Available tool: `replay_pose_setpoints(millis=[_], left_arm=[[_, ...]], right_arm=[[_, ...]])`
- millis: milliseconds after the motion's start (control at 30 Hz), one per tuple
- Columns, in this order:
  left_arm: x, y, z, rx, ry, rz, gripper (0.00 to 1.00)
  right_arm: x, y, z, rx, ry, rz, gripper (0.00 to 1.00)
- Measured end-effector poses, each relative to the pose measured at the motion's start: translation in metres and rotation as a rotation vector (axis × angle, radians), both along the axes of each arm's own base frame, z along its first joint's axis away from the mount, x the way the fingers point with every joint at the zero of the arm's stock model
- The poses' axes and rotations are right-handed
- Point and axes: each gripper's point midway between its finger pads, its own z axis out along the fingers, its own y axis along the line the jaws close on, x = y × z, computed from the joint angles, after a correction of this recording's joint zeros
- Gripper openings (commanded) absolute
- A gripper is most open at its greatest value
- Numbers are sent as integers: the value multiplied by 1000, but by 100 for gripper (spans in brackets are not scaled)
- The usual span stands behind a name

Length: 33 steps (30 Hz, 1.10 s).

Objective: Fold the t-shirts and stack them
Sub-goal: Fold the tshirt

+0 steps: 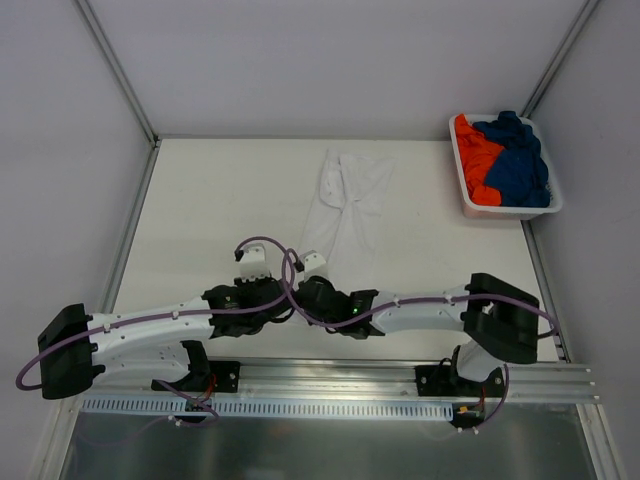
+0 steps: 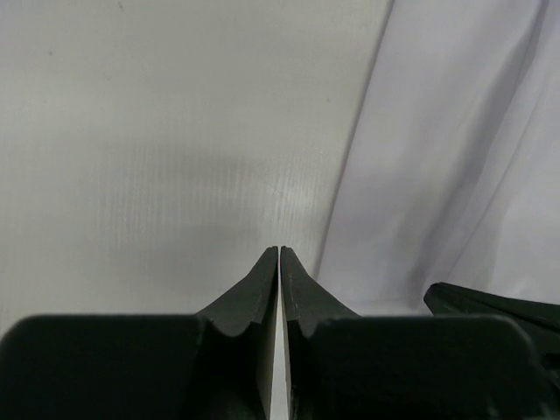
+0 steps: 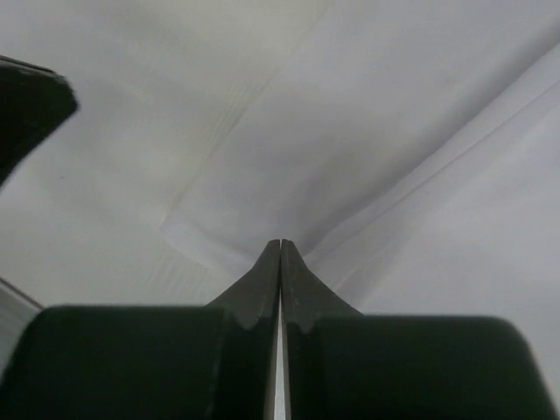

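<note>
The white t-shirt [image 1: 345,205] lies lengthwise and loosely bunched on the table, its near corner by my grippers. It fills the right of the left wrist view [image 2: 455,157] and most of the right wrist view [image 3: 376,122]. My left gripper [image 1: 250,256] is shut and empty over bare table just left of the shirt's edge [image 2: 279,249]. My right gripper [image 1: 313,261] is shut, its tips at the shirt's near hem corner [image 3: 280,243]; no cloth shows between the jaws. The orange t-shirt [image 1: 474,160] and the dark blue t-shirt [image 1: 518,160] lie crumpled in the basket.
The white plastic basket [image 1: 505,210] stands at the table's far right corner. Grey walls with metal rails enclose the table [image 1: 220,200] on three sides. The two arms reach toward each other in front of the shirt, their grippers close together.
</note>
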Motion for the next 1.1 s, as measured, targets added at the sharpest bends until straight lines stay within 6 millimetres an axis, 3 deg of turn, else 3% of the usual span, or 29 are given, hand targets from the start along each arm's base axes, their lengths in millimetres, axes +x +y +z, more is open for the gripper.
replay_pose_setpoints(millis=[133,267,333,400,533,600,633,733,767,800,833,933,1100], left_arm=[[3,-4,7,-30,-24,3,5],[3,-3,6,-22,-24,5,6],[4,-2,6,-18,-25,7,6],[4,-2,4,-10,-21,7,5],[4,-2,1,3,-15,7,9],[3,-1,-1,15,-11,4,23],[3,0,-2,26,-7,0,26],[3,0,-7,47,3,-3,39],[2,0,-8,51,6,-5,46],[2,0,-8,51,9,-8,61],[2,-1,-9,48,10,-11,66],[-3,1,-20,28,20,-33,79],[-19,6,-38,-73,30,-104,81]], right_arm=[[-1,-4,39,39,-59,41,1],[4,-12,93,120,-141,19,1],[10,-20,107,125,-174,-19,1],[16,-30,105,97,-187,-57,0],[21,-49,76,-6,-161,-118,1],[21,-59,58,-70,-138,-152,1],[21,-64,51,-98,-127,-165,1],[13,-82,33,-182,-97,-212,22],[10,-87,31,-194,-91,-228,38],[8,-91,31,-201,-88,-242,43],[4,-95,31,-210,-87,-254,50],[-7,-110,33,-218,-81,-290,55],[-23,-131,40,-176,-77,-337,57]])
